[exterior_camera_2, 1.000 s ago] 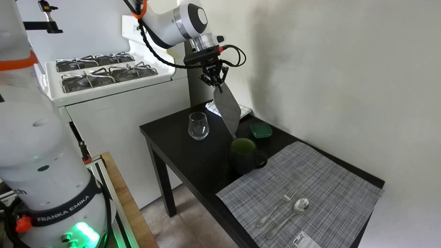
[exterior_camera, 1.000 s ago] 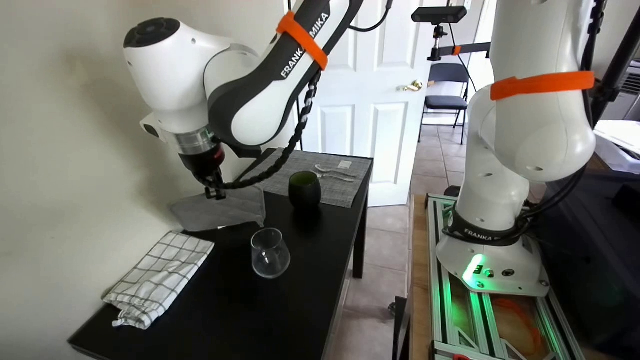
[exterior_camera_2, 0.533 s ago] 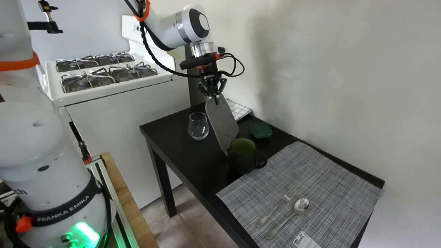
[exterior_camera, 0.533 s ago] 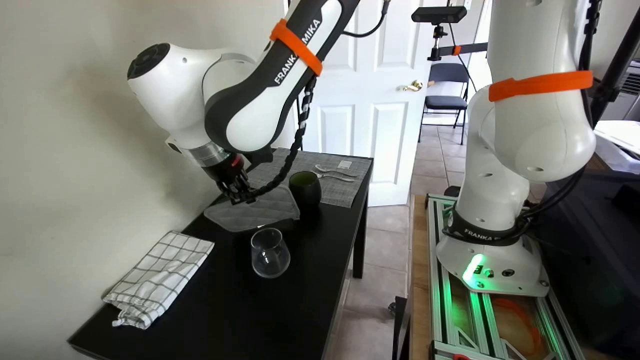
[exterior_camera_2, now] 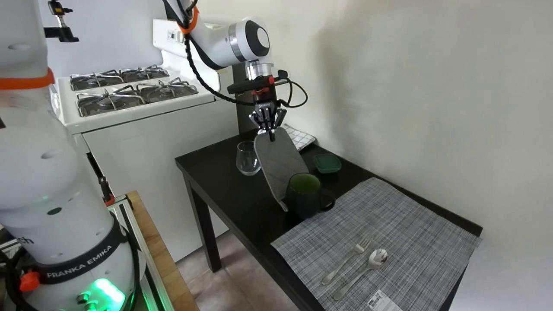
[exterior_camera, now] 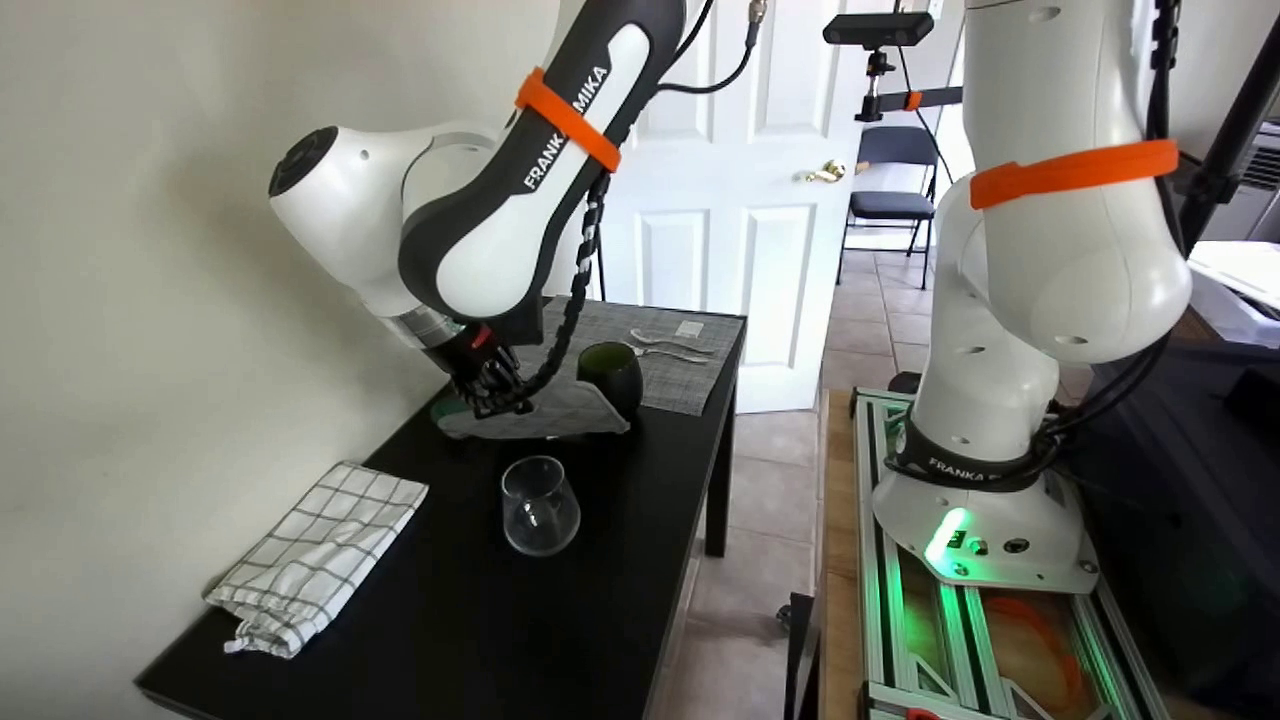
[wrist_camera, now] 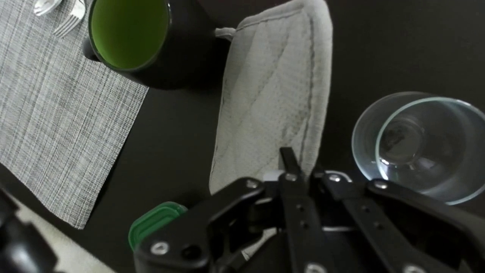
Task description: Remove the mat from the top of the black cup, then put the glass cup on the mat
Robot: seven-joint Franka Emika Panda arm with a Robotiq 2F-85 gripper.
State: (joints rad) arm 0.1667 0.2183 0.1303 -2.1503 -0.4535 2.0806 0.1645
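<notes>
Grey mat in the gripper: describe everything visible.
The mat is thin, grey, quilted, fabric-looking, with rounded corners, a stitched border and a small corner loop. The gripper pinches one edge and the mat slants down, its loop end beside the black cup. Whether it touches the cup or table is unclear.

- glass [exterior_camera_2: 244, 160]: R edge hidden behind mat [exterior_camera_2: 280, 157] in an ext. view
- mat: partly behind cup [exterior_camera_2: 304, 202] there; gripper [wrist_camera: 304, 164] hides near end in wrist view
- grn box [exterior_camera: 448, 407]: partly hidden behind mat in an ext. view
- spoon [wrist_camera: 44, 5], fork [wrist_camera: 74, 19]: cut off in wrist view
- tag [exterior_camera_2: 383, 301]: cut off in an ext. view; print too sm. to read
- blurry dk. thing [wrist_camera: 21, 246], near L in wrist view
</notes>
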